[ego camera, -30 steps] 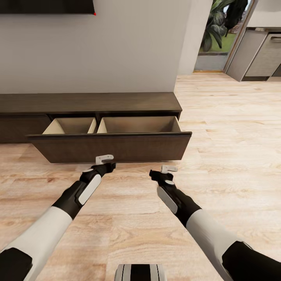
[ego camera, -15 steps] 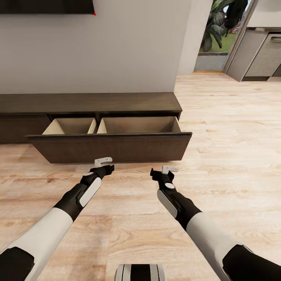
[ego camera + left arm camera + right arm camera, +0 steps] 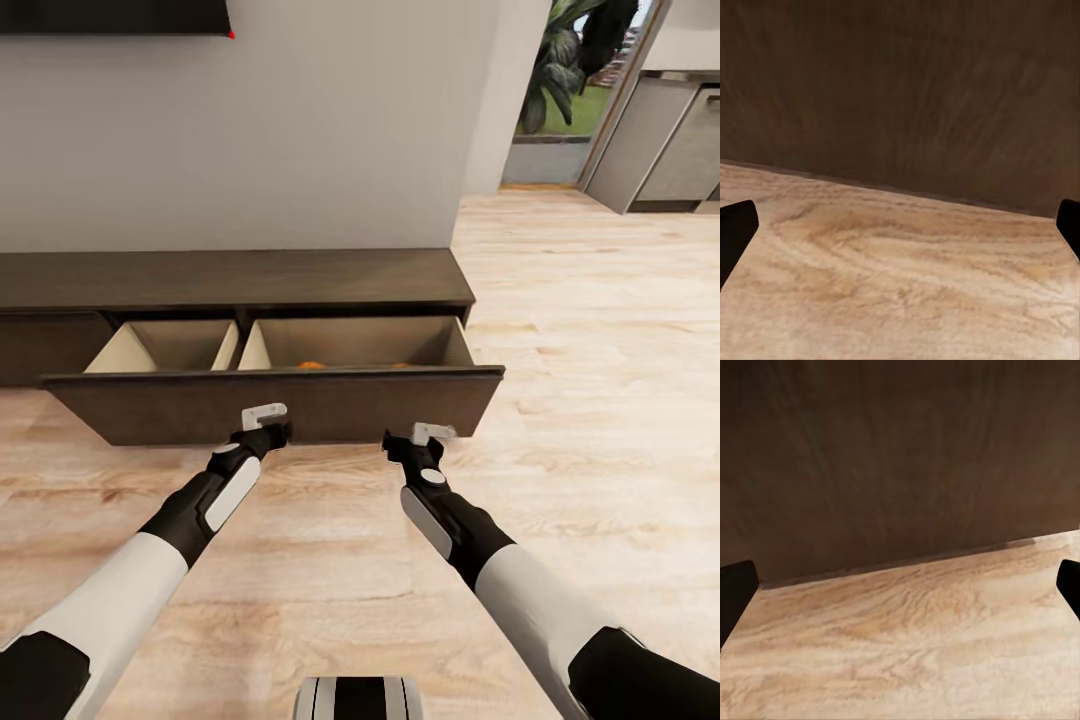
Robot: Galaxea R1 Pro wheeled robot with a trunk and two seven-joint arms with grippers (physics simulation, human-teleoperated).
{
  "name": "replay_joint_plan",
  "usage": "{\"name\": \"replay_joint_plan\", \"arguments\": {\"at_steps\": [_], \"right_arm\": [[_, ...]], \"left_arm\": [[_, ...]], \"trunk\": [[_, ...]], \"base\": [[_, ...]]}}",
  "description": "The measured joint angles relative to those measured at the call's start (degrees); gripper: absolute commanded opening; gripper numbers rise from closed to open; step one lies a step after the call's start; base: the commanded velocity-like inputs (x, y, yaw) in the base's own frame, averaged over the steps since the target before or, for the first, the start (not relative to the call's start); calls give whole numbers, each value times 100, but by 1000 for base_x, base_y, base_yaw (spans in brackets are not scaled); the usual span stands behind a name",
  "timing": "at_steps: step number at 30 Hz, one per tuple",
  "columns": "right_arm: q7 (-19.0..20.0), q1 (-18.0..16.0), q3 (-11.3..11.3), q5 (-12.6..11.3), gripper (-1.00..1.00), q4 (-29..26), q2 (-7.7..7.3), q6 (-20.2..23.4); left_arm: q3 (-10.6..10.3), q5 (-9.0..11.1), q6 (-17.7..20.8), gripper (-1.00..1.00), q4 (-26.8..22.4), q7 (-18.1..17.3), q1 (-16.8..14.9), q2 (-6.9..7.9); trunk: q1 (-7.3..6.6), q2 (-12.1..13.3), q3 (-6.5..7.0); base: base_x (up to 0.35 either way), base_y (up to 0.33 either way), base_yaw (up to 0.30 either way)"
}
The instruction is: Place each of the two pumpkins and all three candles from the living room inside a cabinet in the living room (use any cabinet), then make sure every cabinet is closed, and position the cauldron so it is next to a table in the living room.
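1. Grippers: the left gripper (image 3: 264, 413) at 11 o'clock and the right gripper (image 3: 433, 432) at 1 o'clock both have fingers spread, empty, just before the drawer front (image 3: 270, 405).
2. The cabinet (image 3: 230, 280) at 12 o'clock stands open; orange pumpkins (image 3: 312, 365) peek from its right compartment.

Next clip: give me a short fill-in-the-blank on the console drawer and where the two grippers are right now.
1. The cabinet has its wide drawer pulled ____.
2. Something ____ in colour peeks over the drawer front inside the drawer's right-hand compartment.
3. The left gripper and right gripper both sit low in front of the drawer's dark ____ panel.
4. Both grippers are holding ____.

Missing words: open; orange; front; nothing
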Motion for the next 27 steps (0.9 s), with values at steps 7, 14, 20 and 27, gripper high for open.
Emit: {"name": "replay_joint_plan", "arguments": {"at_steps": [7,14,20,27], "right_arm": [[264,0,-3,-5,100,7,-27,-11],[375,0,-4,-4,100,4,-26,-19],[381,0,-4,-2,100,5,-24,-37],[381,0,-5,-10,100,10,-19,-43]], "left_arm": [[0,13,-37,100,36,-8,0,4],[-5,7,-38,100,89,-20,0,0],[-65,7,-39,100,92,-22,0,-6],[-225,13,-38,100,92,-19,0,0]], "trunk": [[3,0,0],[1,0,0],[2,0,0],[2,0,0]], "base": [[204,0,0],[123,0,0],[137,0,0],[148,0,0]]}}
